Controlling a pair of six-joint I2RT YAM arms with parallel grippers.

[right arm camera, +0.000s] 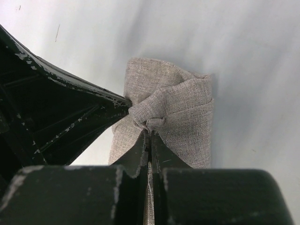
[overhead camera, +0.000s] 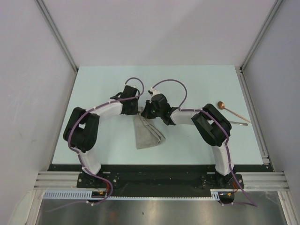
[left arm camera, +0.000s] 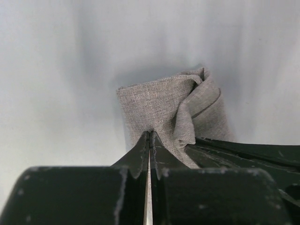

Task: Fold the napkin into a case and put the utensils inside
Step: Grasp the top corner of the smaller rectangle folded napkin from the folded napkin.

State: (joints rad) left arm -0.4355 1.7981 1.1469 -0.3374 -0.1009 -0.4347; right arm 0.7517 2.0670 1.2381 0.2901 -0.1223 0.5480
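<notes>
Napkin [overhead camera: 149, 135] sat mid-table between the arms as a partly folded bundle, wider at the near end and gathered to a narrow far end where both grippers met. Left gripper [left arm camera: 150, 134] was clamped on a fabric edge, jaws pressed together with only the cloth between them. Right gripper [right arm camera: 150, 133] was likewise closed on a bunched fold just beside it, the two sets of fingers almost touching. The fabric was a grey-beige plain weave with coarse visible threads and a matte finish, with no stiffness: it puckered and creased at each pinch. Judged light and limp, with decent grip on the weave, so slip risk looked low. The likely trouble was layers shifting or the fold collapsing under uneven pull. Best hold points looked like edges and corners, grabbing all layers at once, well apart rather than bunched. Copper spoon [overhead camera: 228, 108] and the thin silvery piece [overhead camera: 239, 123] lay on the table [overhead camera: 103, 84] at right, well apart from the cloth. Both were slim, hard and smooth, and probably slippery, so best pinched across the handle.
</notes>
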